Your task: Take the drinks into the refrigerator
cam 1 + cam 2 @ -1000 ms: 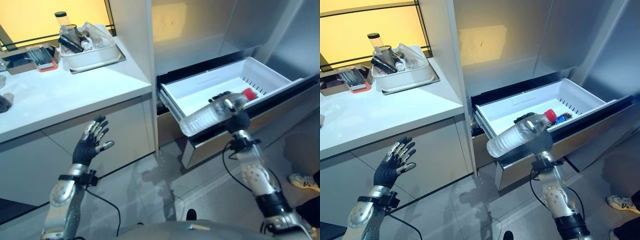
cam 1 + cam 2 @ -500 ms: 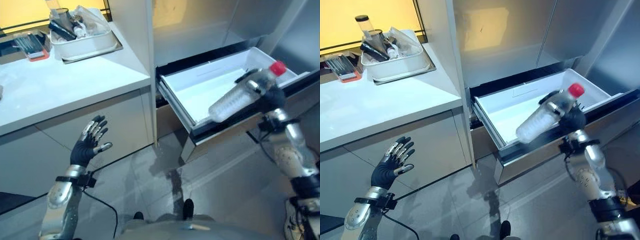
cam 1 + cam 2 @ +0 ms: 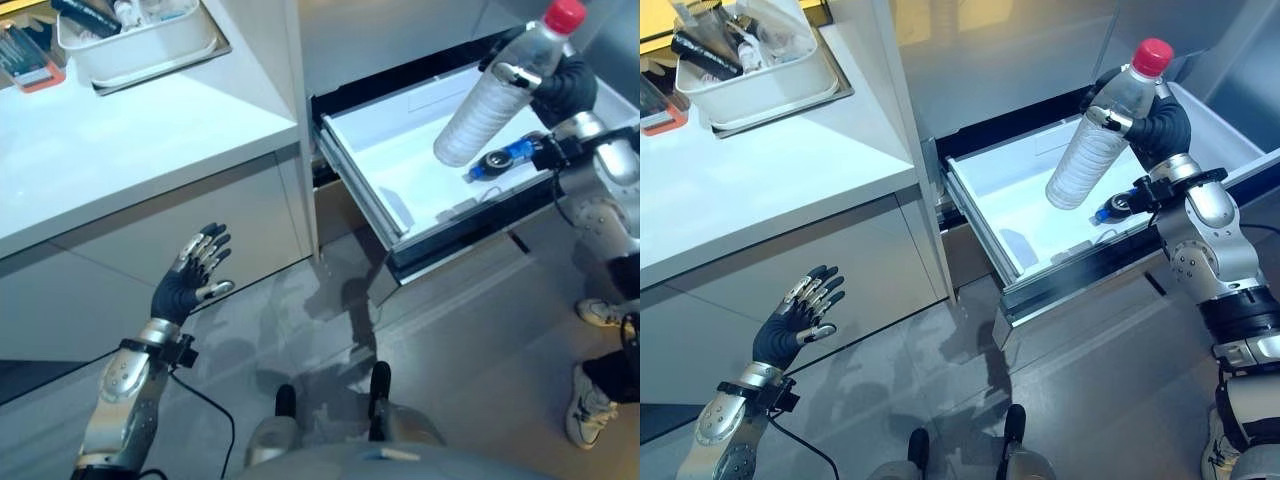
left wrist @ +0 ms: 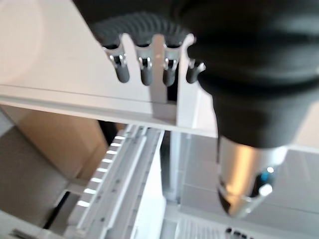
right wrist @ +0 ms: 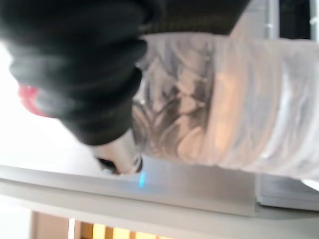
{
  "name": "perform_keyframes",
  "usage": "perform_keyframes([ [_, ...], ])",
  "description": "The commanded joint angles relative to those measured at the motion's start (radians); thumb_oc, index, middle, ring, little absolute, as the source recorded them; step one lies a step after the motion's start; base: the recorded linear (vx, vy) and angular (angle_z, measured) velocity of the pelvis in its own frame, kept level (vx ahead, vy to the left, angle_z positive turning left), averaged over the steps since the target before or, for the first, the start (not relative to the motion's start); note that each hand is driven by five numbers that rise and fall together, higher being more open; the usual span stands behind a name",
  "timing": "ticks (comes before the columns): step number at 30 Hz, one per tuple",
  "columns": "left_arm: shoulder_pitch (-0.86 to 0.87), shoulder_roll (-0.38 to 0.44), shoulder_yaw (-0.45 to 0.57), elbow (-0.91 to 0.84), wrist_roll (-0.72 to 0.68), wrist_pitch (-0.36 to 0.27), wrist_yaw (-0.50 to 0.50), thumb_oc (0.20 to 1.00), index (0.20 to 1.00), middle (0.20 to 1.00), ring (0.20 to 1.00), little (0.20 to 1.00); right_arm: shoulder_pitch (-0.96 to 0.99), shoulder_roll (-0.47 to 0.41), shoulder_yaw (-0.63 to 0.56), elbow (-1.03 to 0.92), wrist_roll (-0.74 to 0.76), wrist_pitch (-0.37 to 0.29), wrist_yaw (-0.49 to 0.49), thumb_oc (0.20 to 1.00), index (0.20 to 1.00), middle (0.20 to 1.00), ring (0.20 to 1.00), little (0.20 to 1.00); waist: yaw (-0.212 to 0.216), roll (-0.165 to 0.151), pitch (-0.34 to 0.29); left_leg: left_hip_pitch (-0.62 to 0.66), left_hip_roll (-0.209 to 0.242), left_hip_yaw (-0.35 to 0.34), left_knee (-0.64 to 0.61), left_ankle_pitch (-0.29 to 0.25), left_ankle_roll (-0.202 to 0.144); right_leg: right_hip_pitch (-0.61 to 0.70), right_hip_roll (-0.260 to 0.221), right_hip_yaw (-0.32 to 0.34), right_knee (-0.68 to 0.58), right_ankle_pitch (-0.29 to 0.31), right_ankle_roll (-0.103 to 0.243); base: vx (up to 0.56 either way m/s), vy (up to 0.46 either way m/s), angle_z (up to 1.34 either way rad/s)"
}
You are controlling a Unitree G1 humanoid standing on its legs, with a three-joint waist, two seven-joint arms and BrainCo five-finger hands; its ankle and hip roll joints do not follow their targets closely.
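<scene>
The right hand (image 3: 1155, 115) grips a clear water bottle (image 3: 1098, 137) with a red cap, holding it tilted above the open white refrigerator drawer (image 3: 1015, 215). A small blue item (image 3: 503, 159) lies inside the drawer. The left hand (image 3: 190, 278) hangs open, fingers spread, beside the white desk (image 3: 120, 160), which carries a tray (image 3: 140, 45) of clutter.

A fitted kitchen: a white countertop (image 3: 760, 180) over plain cabinet fronts (image 3: 790, 290) on the left, a white tub of utensils (image 3: 750, 85) at its far edge, and a steel refrigerator (image 3: 1020, 50) with its white drawer (image 3: 1020, 215) pulled out on the right.
</scene>
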Motion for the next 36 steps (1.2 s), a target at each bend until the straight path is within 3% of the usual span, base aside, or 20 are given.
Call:
perform_keyframes([
  [1, -0.003, 0.061, -0.018, -0.06, -0.047, -0.067, -0.003, 1.0, 1.0, 1.0, 1.0, 1.0, -0.218, -0.046, 0.044, 0.028, -0.037, -0.079, -0.009, 0.2, 0.2, 0.2, 0.2, 0.2, 0.012, -0.025, -0.005, -0.011, -0.078, -0.014, 0.055, -0.027, 0.083, -0.052, 0.006, -0.007, 0.24, -0.175, 0.016, 0.0, -0.03, 0.09],
  [4, -0.006, 0.064, -0.024, -0.063, -0.042, -0.072, 0.002, 1.0, 1.0, 1.0, 1.0, 1.0, -0.203, -0.045, 0.057, 0.044, -0.059, -0.073, -0.001, 0.2, 0.2, 0.2, 0.2, 0.2, 0.014, -0.02, 0.008, -0.027, -0.077, -0.018, 0.066, -0.025, 0.082, -0.068, 0.003, -0.008, 0.252, -0.175, 0.015, -0.01, -0.031, 0.02],
  [9, -0.008, 0.064, -0.04, -0.068, -0.021, -0.083, 0.012, 1.0, 1.0, 1.0, 1.0, 1.0, -0.124, -0.052, 0.123, 0.16, -0.246, -0.031, 0.011, 0.2, 0.2, 0.2, 0.2, 0.2, 0.016, -0.008, 0.032, -0.047, -0.074, -0.019, 0.073, -0.021, 0.078, -0.09, 0.005, -0.003, 0.259, -0.177, 0.014, 0.0, -0.007, 0.0],
  [23, -0.011, 0.097, -0.051, -0.105, 0.01, -0.11, 0.005, 1.0, 1.0, 1.0, 1.0, 1.0, 0.194, -0.019, 0.069, 0.262, -0.544, -0.009, 0.046, 0.2, 0.2, 0.2, 0.2, 0.2, 0.005, 0.003, 0.079, -0.069, -0.07, -0.042, 0.07, -0.011, 0.072, -0.123, 0.0, -0.017, 0.284, -0.187, 0.014, -0.01, -0.015, 0.04],
  [36, -0.013, 0.106, -0.03, -0.128, 0.046, -0.105, 0.023, 1.0, 1.0, 1.0, 1.0, 1.0, 0.136, 0.081, 0.155, 0.337, -0.749, 0.054, 0.052, 0.2, 0.2, 0.2, 0.2, 0.2, 0.016, 0.012, 0.108, -0.088, -0.074, -0.051, 0.065, 0.0, 0.075, -0.14, -0.006, -0.028, 0.281, -0.178, 0.009, -0.03, -0.005, 0.04],
])
